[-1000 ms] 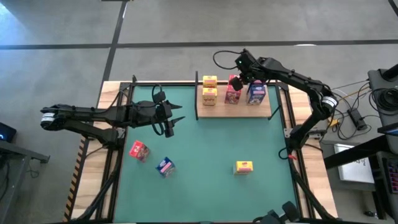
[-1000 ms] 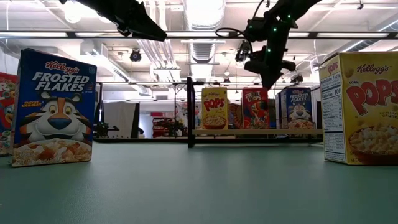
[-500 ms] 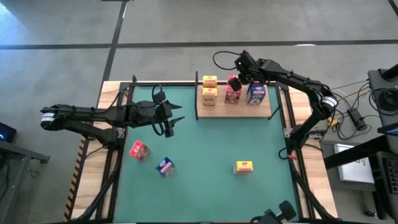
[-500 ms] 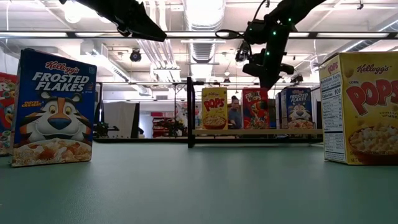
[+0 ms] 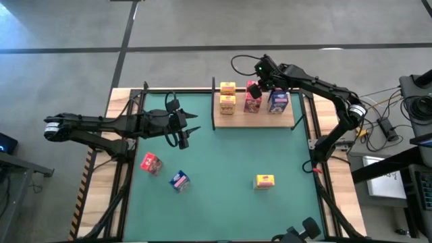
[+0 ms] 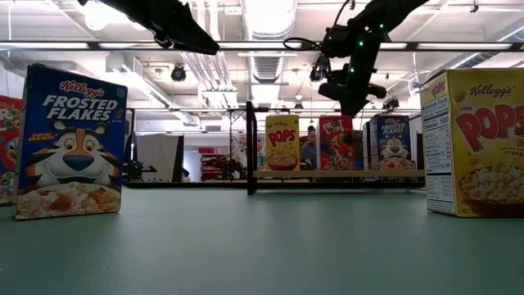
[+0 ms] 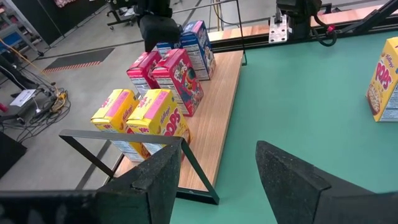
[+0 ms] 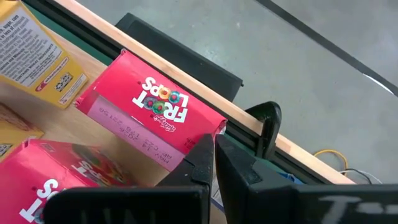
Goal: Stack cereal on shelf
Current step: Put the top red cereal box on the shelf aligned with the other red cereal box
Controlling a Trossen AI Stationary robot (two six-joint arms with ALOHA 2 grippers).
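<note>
High view: six cereal boxes [image 5: 251, 100] stand on the shelf [image 5: 287, 119], two yellow, two red, two blue; three more lie well apart from it; right gripper [image 5: 256, 87] clenched above the reds; left gripper [image 5: 186, 132] released.

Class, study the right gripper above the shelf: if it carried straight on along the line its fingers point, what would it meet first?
Probably the rear red Froot Loops box on the shelf: the right gripper, fingers shut, points at that box's near end. Depth is hard to judge, so it might pass just beside the box.
</note>
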